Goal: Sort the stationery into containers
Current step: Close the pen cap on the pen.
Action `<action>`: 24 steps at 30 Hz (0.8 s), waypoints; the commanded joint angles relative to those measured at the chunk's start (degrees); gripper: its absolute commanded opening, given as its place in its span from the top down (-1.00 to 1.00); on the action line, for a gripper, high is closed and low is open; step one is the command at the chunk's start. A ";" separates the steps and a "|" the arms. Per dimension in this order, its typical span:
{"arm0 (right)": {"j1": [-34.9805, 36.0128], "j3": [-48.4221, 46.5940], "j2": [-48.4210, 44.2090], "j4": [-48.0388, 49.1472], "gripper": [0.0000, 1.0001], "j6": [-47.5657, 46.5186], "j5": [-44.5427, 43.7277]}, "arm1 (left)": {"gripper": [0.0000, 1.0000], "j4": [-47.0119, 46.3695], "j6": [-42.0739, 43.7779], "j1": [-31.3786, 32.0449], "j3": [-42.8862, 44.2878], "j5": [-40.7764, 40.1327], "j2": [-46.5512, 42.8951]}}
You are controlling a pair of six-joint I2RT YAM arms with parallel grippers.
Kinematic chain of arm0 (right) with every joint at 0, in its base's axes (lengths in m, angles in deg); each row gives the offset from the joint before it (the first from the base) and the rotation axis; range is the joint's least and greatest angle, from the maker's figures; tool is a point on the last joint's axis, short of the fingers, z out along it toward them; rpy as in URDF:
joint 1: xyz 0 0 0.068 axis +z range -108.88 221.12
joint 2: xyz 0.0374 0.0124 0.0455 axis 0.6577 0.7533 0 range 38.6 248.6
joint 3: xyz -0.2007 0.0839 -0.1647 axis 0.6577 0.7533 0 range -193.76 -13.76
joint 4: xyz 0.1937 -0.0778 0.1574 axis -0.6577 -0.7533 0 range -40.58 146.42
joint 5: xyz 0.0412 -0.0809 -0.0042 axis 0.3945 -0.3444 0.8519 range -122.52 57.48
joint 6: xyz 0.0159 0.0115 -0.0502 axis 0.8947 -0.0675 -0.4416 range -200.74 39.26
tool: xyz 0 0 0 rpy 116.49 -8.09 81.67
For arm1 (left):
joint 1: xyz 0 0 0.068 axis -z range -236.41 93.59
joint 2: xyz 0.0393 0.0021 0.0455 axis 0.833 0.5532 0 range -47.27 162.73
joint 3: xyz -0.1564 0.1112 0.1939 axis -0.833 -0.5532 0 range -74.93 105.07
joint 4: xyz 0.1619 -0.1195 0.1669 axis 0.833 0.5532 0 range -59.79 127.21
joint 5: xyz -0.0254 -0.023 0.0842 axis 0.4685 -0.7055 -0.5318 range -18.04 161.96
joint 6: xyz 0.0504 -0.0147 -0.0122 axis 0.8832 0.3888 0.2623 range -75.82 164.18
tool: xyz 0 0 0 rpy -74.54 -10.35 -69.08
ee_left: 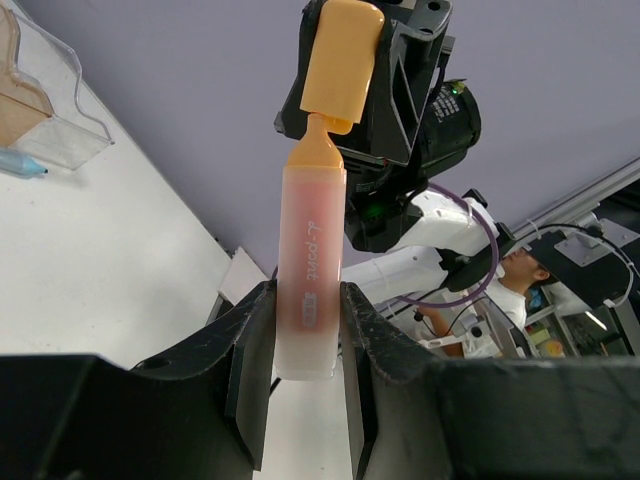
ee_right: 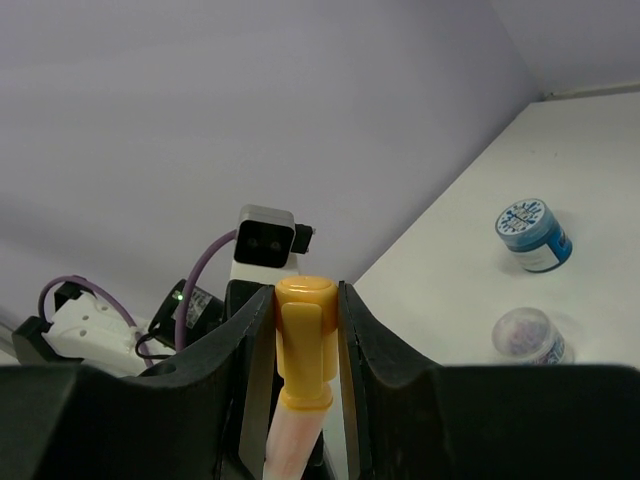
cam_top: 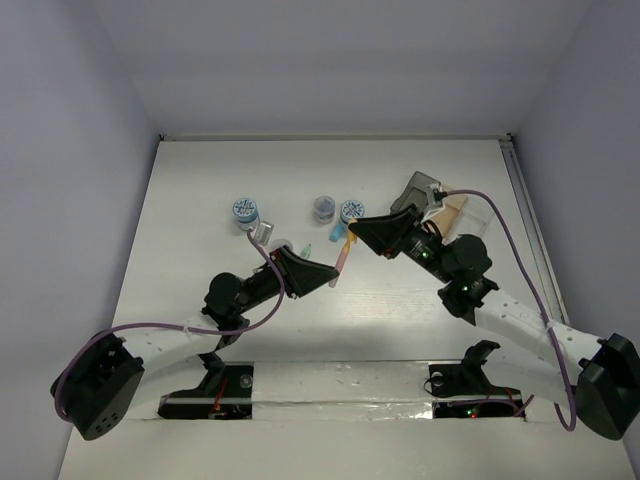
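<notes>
Overhead, you see both arms meeting mid-frame over the table [cam_top: 200,330]. The left gripper [cam_top: 333,272] and the right gripper [cam_top: 354,230] share one pink-orange highlighter [cam_top: 341,258], which is held off the table and slanted between them. Just above them in the frame stand three jars, two with blue-and-white tops. A green piece [cam_top: 305,247] and a blue piece [cam_top: 336,234] lie beside the grippers. The containers [cam_top: 416,190] sit to the upper right, partly behind the right arm.

From the left wrist, your left claw is clenched on the highlighter's translucent barrel, which runs up the centre of the frame. The orange cap [ee_left: 341,60] at its top is gripped by the right claw and sits a little off the barrel, so the orange neck shows beneath it. The tan and clear containers show at the upper left, with the blue piece just below them.

From the right wrist, your right claw is clamped on the cap at bottom centre, the pink barrel running down from it. Two of the jars stand on the table at the right of the frame.
</notes>
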 commanded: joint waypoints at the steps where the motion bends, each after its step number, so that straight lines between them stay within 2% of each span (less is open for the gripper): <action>1: 0.64 0.85 0.53 6.74 0.72 0.76 1.18 | 1.00 -30.30 0.55 -0.29 1.02 0.61 -1.60; 9: 0.64 2.26 2.29 15.53 0.68 2.87 5.58 | 1.00 -33.20 -1.38 -0.29 1.55 0.78 -1.16; 19: 1.25 3.32 11.07 37.23 0.65 11.22 8.74 | 1.00 -40.32 -3.49 -0.29 5.05 0.08 -0.71; 24: 2.92 2.52 12.40 39.18 0.65 11.22 8.66 | 1.00 -38.48 -2.00 -0.81 7.26 0.34 -3.00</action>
